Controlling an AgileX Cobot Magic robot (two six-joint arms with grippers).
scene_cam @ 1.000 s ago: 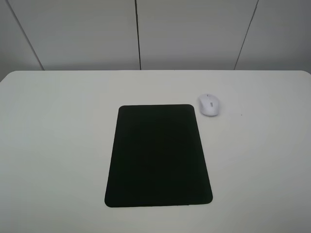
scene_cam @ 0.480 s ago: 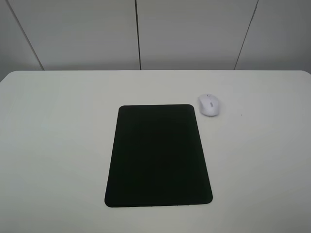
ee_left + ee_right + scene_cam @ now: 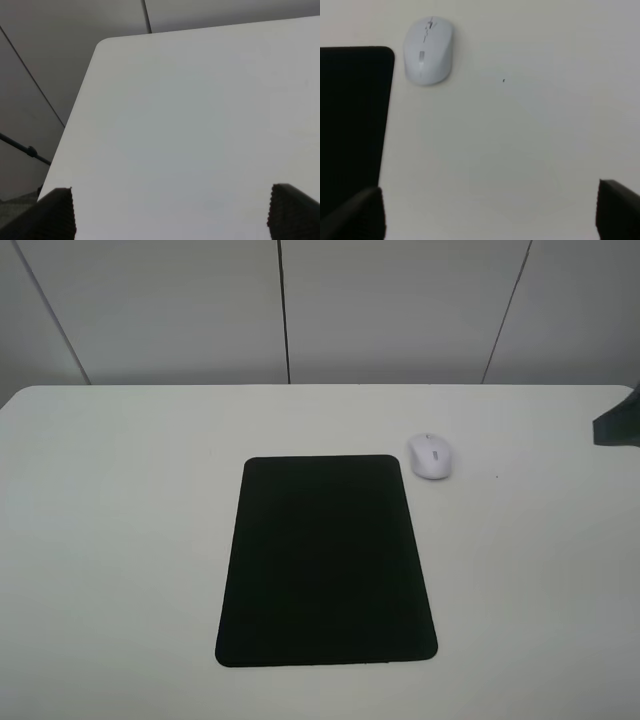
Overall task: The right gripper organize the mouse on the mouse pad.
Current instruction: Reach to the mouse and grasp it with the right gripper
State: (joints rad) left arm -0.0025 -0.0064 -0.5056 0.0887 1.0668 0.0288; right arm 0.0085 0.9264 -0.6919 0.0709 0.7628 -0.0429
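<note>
Tabletop tally:

- One small white oval wireless mouse (image 3: 430, 456).
- One large flat black rectangular mouse pad (image 3: 325, 560), matte, with rounded corners.
- One white table (image 3: 130, 540) with rounded corners.
- One tiny dark speck (image 3: 497, 477) on the table surface.

Grippers: two, the left gripper (image 3: 175, 214) and the right gripper (image 3: 487, 212), each showing two dark ridged fingertips (image 3: 57, 217) in its own wrist view.

Back wall: three dark vertical seams (image 3: 284, 310), so four pale grey panels (image 3: 180, 310).

One thin dark rod (image 3: 31, 150) lies beyond the table edge in the left wrist view.
</note>
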